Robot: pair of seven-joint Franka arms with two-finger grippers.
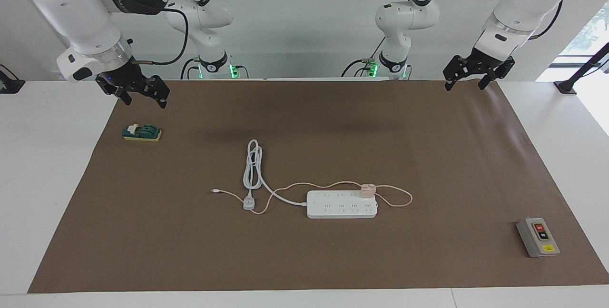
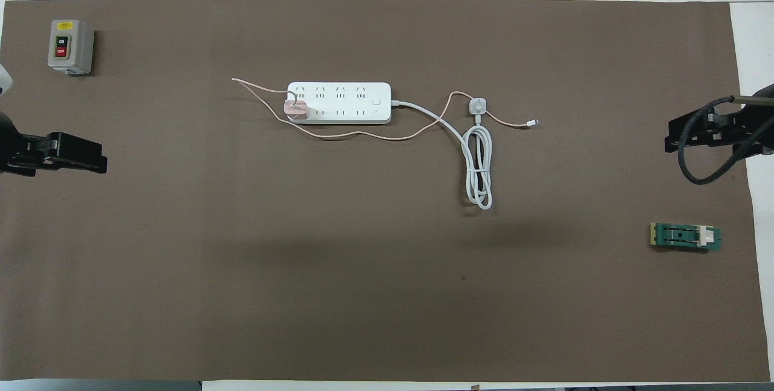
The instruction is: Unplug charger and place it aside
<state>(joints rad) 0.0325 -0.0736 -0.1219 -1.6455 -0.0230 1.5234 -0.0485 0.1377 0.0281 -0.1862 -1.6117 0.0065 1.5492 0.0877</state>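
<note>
Charger (image 1: 368, 190) plugged into power strip (image 1: 341, 204) at the left arm's end (pink cable looping beside). Nothing begun: left gripper (image 1: 467, 81), right gripper (image 1: 142, 97) wait with fingers open. Next: pinch charger, pull upward

Both views are bright and evenly lit from above, and sharp throughout. Soft, blurred shadows spread across the brown mat (image 1: 428, 155) on its robots' side. Daylight blows out a window (image 1: 587, 36) at the facing view's edge. The mat's sheen is faint, with no harsh glare.
</note>
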